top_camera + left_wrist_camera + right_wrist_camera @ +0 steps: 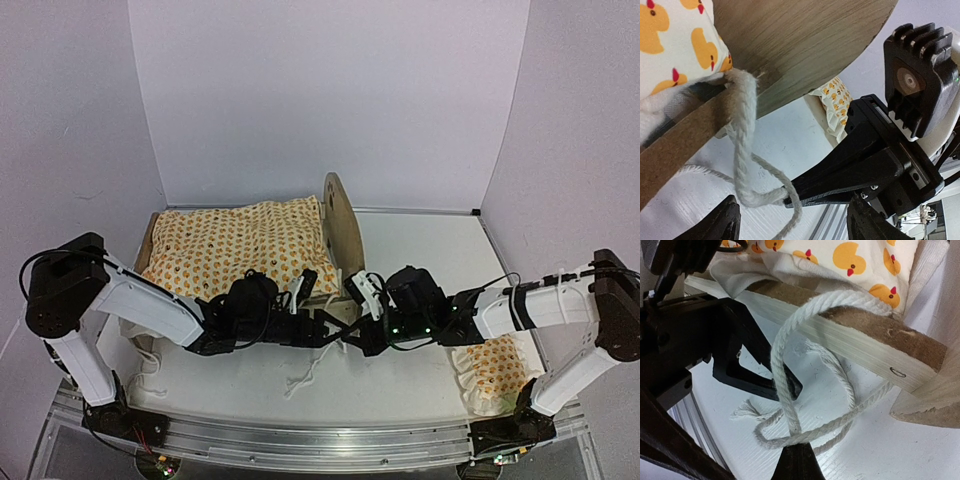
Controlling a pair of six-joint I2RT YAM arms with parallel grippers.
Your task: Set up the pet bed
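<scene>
Backdrop: pale lilac panels close round a white desk (410,250), and both arms reach in from its near edge.
Bed: the small light-wood pet bed (343,228) with rounded end boards stands at the back left of the desk. A white quilt printed with orange ducks (235,250) lies over it and hides the mattress.
Pillow: a small matching duck-print pillow (493,372) lies well apart at the near right, beside the right arm's base.
Rope: a white twisted cotton rope (840,301) loops over the bed's wooden side rail (860,347) close to the end board. Its frayed tail trails on the desk.
Right pincer (796,450): closed tight on the rope, just below the rail.
Left pincer (792,231): jaws wide apart, gripping nothing, hovering near the same loop.
Step in hand: my guess is that the rope is being secured at the rail's corner, one arm pinching it while the other stands free.
Next move: probably the left pincer must close on a loose strand and draw it snug without dragging the light frame. The pillow looks not yet placed on the bed.
</scene>
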